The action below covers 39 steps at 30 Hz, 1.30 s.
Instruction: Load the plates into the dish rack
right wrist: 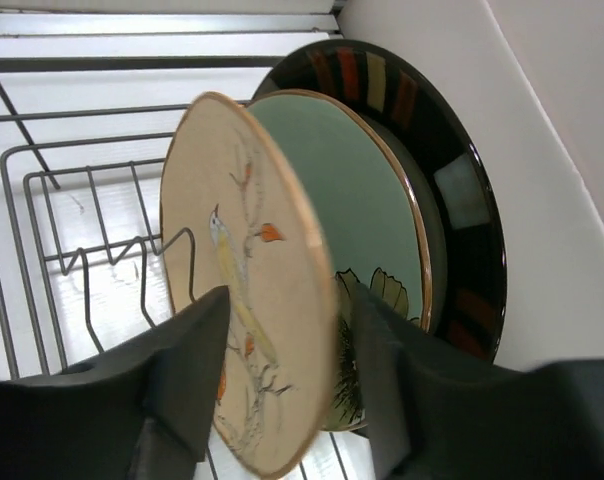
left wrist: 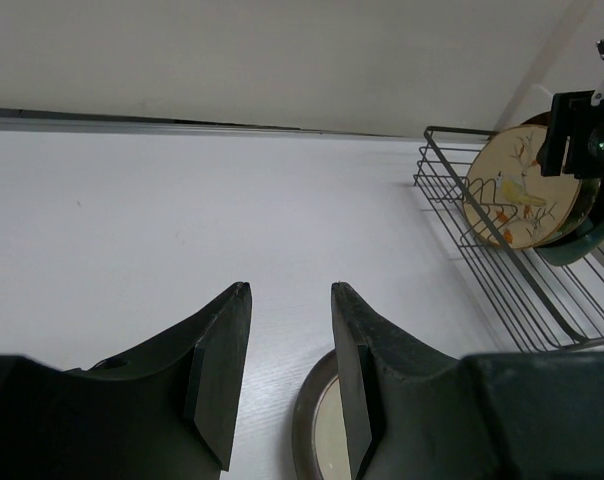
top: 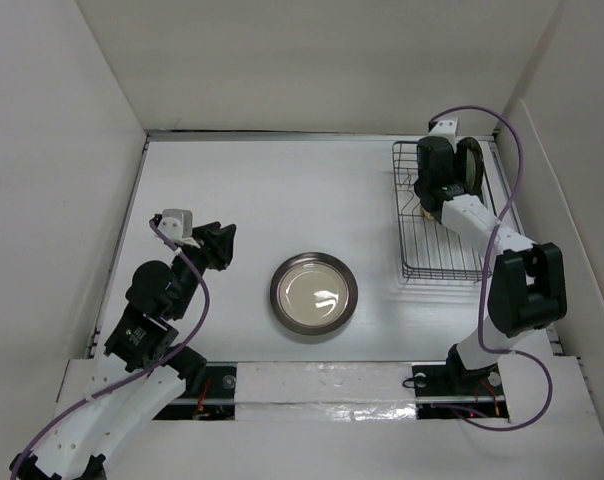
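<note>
Top external view: a white table (top: pixel 262 190) with both arms mounted at its near edge.
Dish rack (top: pixel 437 255): a dark wire basket lying flat on the table at the far right, its long side running away from the arms.
Right gripper (right wrist: pixel 290 295): over the far end of the rack, fingers apart, one on each side of the tan plate's rim; whether either finger touches it cannot be told.
Tan plate (right wrist: pixel 242 250): on edge in the rack's far end, tilted, its bird-and-twig drawing facing the rack's left long side.
Teal-faced plate (right wrist: pixel 362 190): on edge just behind the tan one.
Dark glossy plate (right wrist: pixel 472 230): striped rim, rearmost, nearest the rack's right long side.
Brown-rimmed cream plate (top: pixel 314 295): flat on the table near the middle, well apart from the rack.
Left gripper (left wrist: pixel 290 292): fingers apart with nothing between them, above the table just left of the cream plate.
</note>
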### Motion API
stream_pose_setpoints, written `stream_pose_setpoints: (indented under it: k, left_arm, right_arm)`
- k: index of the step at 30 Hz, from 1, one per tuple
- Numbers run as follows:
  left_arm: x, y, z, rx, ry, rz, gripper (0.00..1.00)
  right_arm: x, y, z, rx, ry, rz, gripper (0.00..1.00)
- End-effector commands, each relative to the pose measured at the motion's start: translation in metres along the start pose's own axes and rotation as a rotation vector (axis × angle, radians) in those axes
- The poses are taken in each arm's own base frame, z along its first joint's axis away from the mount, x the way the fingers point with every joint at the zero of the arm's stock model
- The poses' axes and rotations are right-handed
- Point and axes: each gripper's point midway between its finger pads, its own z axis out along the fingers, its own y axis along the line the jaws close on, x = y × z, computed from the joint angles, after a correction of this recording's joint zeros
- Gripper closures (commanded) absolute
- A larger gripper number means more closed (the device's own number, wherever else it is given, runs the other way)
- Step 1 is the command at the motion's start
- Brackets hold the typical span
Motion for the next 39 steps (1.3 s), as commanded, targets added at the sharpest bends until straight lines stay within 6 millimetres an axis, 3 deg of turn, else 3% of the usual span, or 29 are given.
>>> stream_pose_setpoints:
  k: [1,5,9,11,13,15,16,17,18,19,21,25,27,28,31,35,39]
  left_arm:
    - [-0.010,-0.002,0.002,0.006,-0.038,-0.015,0.65]
    - [-0.012,0.001,0.001,-0.010,-0.050,-0.017,0.65]
    - [-0.008,0.000,0.004,-0.008,-0.029,-0.010,0.65]
    - [-0.007,0.002,0.005,-0.022,-0.027,-0.009,0.65]
    - [-0.005,0.003,0.006,-0.026,-0.019,-0.007,0.65]
    - [-0.006,0.002,0.005,-0.022,-0.019,-0.007,0.66]
    - [-0.007,0.002,0.005,-0.022,-0.025,-0.006,0.66]
    - [-0.007,0.004,0.005,-0.032,-0.028,-0.006,0.67]
    - [-0.007,0.005,0.005,-0.036,-0.029,-0.006,0.67]
    - [-0.005,0.005,0.006,-0.038,-0.022,-0.005,0.67]
    - [-0.005,0.003,0.005,-0.026,-0.019,-0.010,0.68]
    - [-0.005,0.003,0.006,-0.024,-0.021,-0.008,0.68]
    - [-0.004,0.000,0.006,-0.009,-0.011,-0.008,0.68]
    - [-0.005,0.000,0.005,-0.008,-0.015,-0.009,0.68]
    - [-0.007,0.003,0.004,-0.021,-0.031,-0.013,0.67]
    - [-0.011,0.000,0.001,-0.006,-0.042,-0.017,0.67]
    - [-0.012,0.001,0.000,-0.008,-0.045,-0.019,0.67]
  right_arm:
    - [-0.034,-0.005,-0.017,-0.021,-0.080,0.188,0.32]
    - [-0.063,-0.018,-0.044,-0.073,-0.151,0.280,0.30]
    - [-0.097,0.006,-0.091,-0.288,-0.248,0.336,0.34]
    - [-0.100,0.039,-0.121,-0.457,-0.279,0.324,0.66]
    - [-0.101,0.088,-0.159,-0.759,-0.287,0.309,1.00]
    - [-0.085,0.143,-0.216,-1.125,-0.260,0.223,1.00]
    - [-0.066,0.168,-0.228,-1.220,-0.199,0.180,1.00]
    - [-0.055,0.188,-0.254,-1.323,-0.178,0.135,1.00]
    - [-0.046,0.200,-0.266,-1.387,-0.155,0.110,1.00]
    - [-0.017,0.216,-0.266,-1.409,-0.058,0.061,0.96]
    - [0.005,0.230,-0.274,-1.453,0.005,0.001,0.88]
    - [0.057,0.248,-0.274,-1.483,0.180,-0.037,0.45]
    - [0.082,0.257,-0.267,-1.470,0.253,-0.064,0.36]
    - [0.092,0.256,-0.258,-1.441,0.275,-0.066,0.26]
    - [0.108,0.255,-0.250,-1.430,0.330,-0.052,0.18]
    - [0.137,0.255,-0.232,-1.355,0.412,-0.088,0.14]
    - [0.158,0.257,-0.235,-1.382,0.497,-0.074,0.15]
